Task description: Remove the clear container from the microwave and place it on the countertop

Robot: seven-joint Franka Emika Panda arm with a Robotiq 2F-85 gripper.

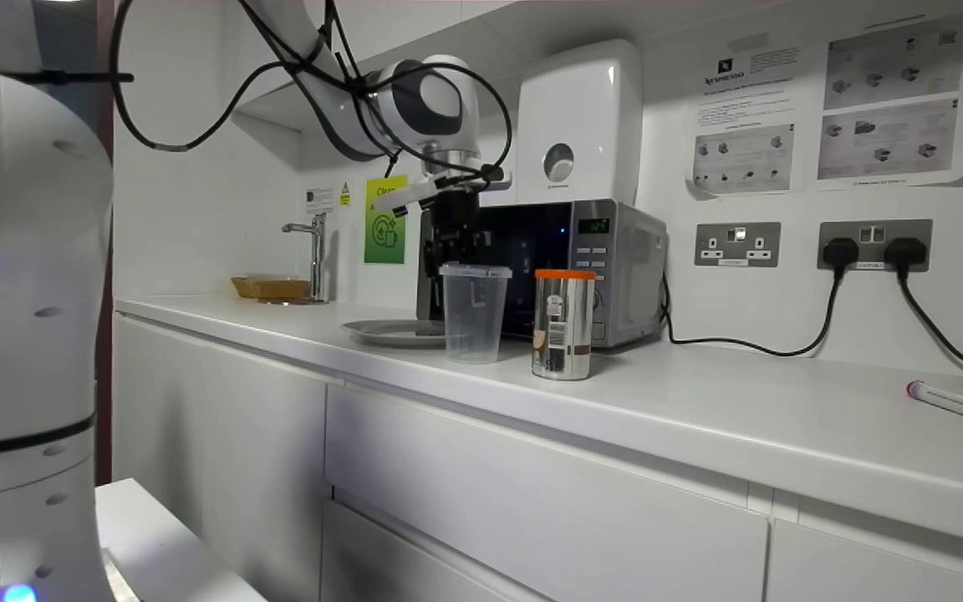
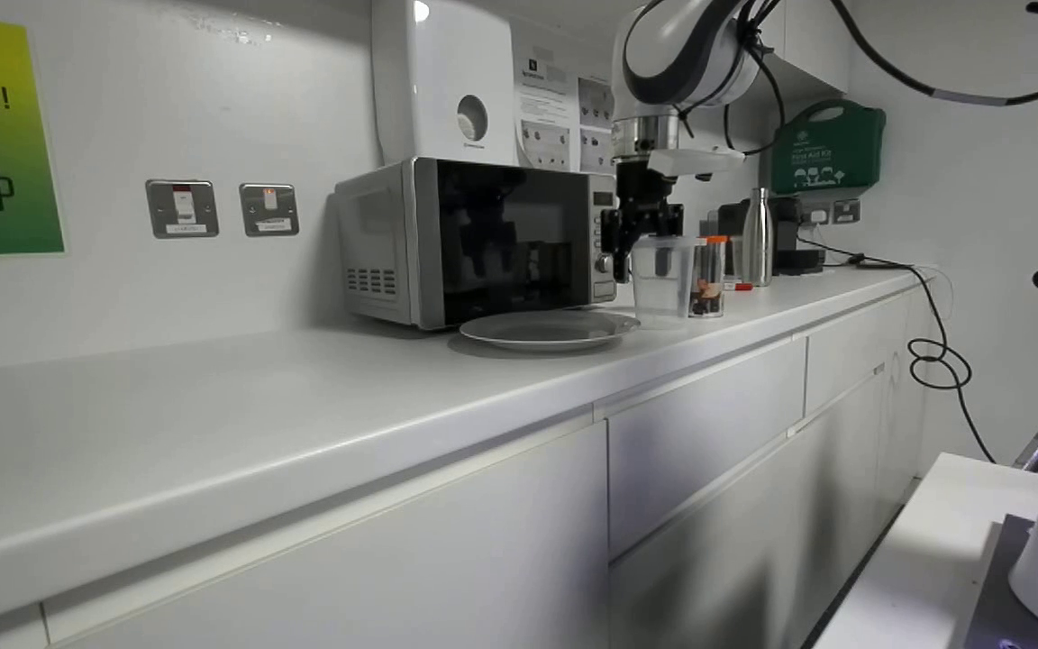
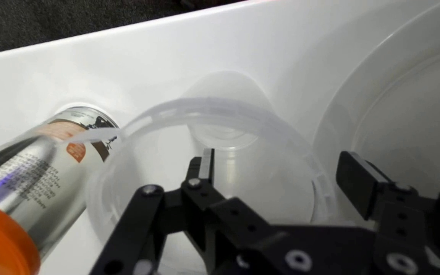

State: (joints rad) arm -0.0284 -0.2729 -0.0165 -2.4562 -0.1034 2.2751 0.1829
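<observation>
While the long, smooth white countertop runs beneath everything, the boxy silver-grey microwave sits on it with its dark glass door closed. In front lies a round, pale grey plate. Above, the black two-fingered gripper has its jaws spread and grasps nothing; its inner finger points down into the mouth of the clear, colourless plastic tumbler, while the outer finger hangs outside, on the plate side. So the tumbler, upright on the countertop, lies directly below, one stretch of its side between the fingers; whether the outer one touches it I cannot tell. By the task sentence, the placing looks done, and what remains should be a straight rise along the tumbler's vertical axis, since a sideways drift could hook its side and tip it. The tumbler is slightly milky, thin-looking, wider at the top than at the base. Just beside it, away from the plate, stands a slimmer, shiny silver tin with an orange lid. The tumbler's ribbed rim carries a small pale tab jutting towards the tin.
</observation>
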